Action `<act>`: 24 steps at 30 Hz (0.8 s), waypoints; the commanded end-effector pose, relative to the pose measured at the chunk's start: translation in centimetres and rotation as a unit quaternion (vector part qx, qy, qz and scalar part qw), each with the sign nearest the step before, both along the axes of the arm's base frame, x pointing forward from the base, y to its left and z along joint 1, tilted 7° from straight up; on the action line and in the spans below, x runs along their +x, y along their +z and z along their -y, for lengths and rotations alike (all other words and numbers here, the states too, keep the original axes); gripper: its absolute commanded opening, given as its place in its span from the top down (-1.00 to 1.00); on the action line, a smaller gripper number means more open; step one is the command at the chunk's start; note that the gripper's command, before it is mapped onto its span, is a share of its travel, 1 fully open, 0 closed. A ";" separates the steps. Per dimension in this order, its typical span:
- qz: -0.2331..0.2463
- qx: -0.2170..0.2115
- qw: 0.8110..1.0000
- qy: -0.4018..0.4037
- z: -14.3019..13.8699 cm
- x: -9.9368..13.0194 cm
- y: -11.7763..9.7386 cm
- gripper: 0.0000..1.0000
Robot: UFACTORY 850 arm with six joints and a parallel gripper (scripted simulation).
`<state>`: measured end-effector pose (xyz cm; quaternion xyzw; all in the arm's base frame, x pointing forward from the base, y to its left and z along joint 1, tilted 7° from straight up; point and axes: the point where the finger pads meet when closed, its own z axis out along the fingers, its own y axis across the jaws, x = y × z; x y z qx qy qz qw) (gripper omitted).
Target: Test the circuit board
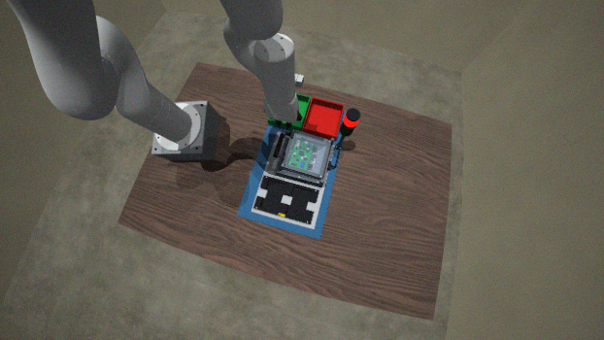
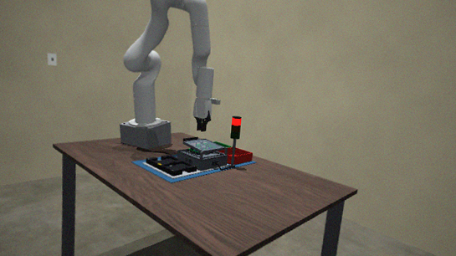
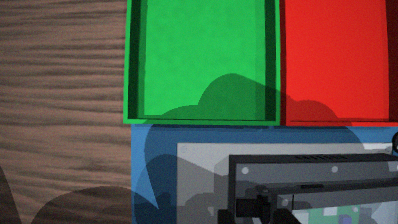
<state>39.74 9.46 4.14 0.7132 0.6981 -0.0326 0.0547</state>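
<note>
My gripper (image 1: 284, 125) (image 2: 201, 130) (image 3: 254, 219) is partly open and empty, pointing down above the handle side of the tester. The grey tester (image 1: 276, 166) (image 2: 208, 161) holds the green circuit board (image 1: 300, 155) (image 3: 330, 216), seen through the clear lid (image 1: 320, 160) (image 2: 209, 145). The lid stands ajar, with its black handle (image 1: 279, 146) (image 2: 190, 138) side raised. The signal light (image 1: 351, 121) (image 2: 236, 121) glows red. The red bin (image 1: 324, 118) (image 2: 242, 156) (image 3: 335, 60) and green bin (image 1: 304, 107) (image 2: 222, 144) (image 3: 205, 55) are empty where visible. Connector and pins cannot be made out.
The black tray (image 1: 272, 191) (image 2: 167, 165) lies in front of the tester on the blue mat (image 1: 248, 206) (image 2: 171, 180) and holds no board. The light's pole (image 2: 234, 151) stands beside the red bin. The two bins stand side by side, close behind the tester.
</note>
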 end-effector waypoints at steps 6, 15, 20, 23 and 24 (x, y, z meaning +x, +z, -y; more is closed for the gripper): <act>0.001 0.000 1.000 0.000 0.1 0.1 0.1 0.44; 0.001 0.000 1.000 0.000 2.0 -0.1 0.3 0.44; 0.001 0.000 1.000 0.000 4.2 -0.4 0.6 0.44; 0.001 0.000 1.000 0.000 5.3 -0.5 0.7 0.44; 0.001 0.000 1.000 0.000 5.6 -0.5 0.7 0.44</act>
